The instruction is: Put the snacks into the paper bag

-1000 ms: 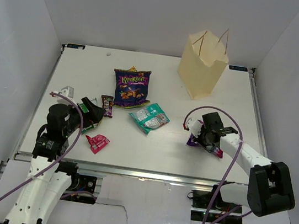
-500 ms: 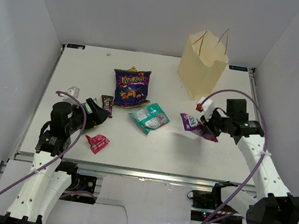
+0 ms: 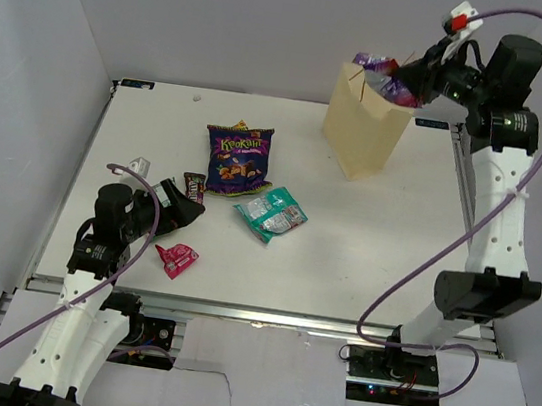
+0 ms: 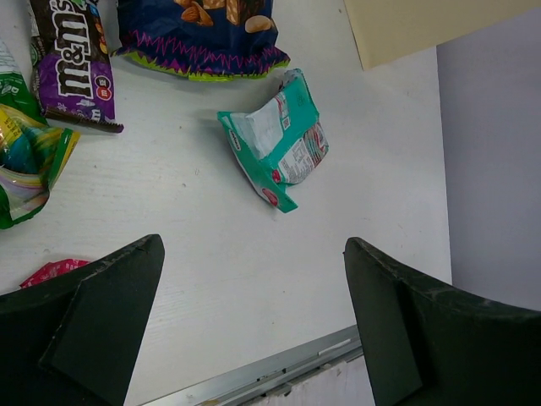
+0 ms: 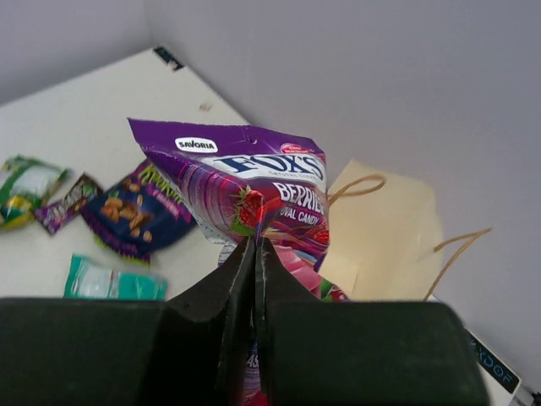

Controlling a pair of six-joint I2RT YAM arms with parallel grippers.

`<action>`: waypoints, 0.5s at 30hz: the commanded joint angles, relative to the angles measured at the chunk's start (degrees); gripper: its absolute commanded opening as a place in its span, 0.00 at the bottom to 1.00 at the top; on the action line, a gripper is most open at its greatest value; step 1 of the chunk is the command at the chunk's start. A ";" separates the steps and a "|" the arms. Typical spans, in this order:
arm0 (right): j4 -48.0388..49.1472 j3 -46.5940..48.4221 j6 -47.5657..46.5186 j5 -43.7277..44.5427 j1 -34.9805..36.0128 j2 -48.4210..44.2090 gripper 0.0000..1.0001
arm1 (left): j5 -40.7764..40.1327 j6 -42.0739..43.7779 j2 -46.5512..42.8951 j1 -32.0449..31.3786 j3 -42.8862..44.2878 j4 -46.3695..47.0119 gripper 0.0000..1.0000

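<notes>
Up over the paper bag (image 3: 363,125), the right claw (image 3: 416,84) is clenched on a candy bag (image 5: 254,182), which hangs from its tips at the bag's open top. Well above the tabletop (image 3: 366,247), the left claw (image 4: 254,313) gapes wide, grasping nothing. The teal pouch (image 4: 283,148) lies ahead of it, with 1 brown pack (image 4: 72,72) ahead-left.

Glossy plastic candy bag (image 5: 254,182); matt paper bag (image 3: 362,130); smooth table (image 3: 364,257).

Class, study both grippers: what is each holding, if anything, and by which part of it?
The right gripper holds the purple-pink candy bag, pinched on its front just below the printed name. The left gripper is open and holds nothing.
</notes>
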 commanded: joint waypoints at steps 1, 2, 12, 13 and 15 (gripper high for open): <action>9.92 10.37 14.24 -0.09 -1.05 7.77 0.08 | 1.87 -0.07 0.22 0.05 -0.32 1.46 0.98; 11.52 11.10 15.47 2.27 -1.05 8.66 0.08 | 1.96 -0.07 0.30 -0.04 -0.41 1.37 0.98; 24.98 11.90 24.52 7.65 -1.93 16.40 0.08 | 2.58 -0.43 0.48 0.05 -1.03 1.55 0.98; 25.59 11.38 25.15 8.09 -1.93 16.76 0.08 | 2.58 -0.43 0.65 0.05 -0.94 1.55 0.98; 27.17 10.59 26.11 9.15 -1.93 17.89 0.08 | 2.84 -0.43 0.74 0.05 -1.03 1.55 0.98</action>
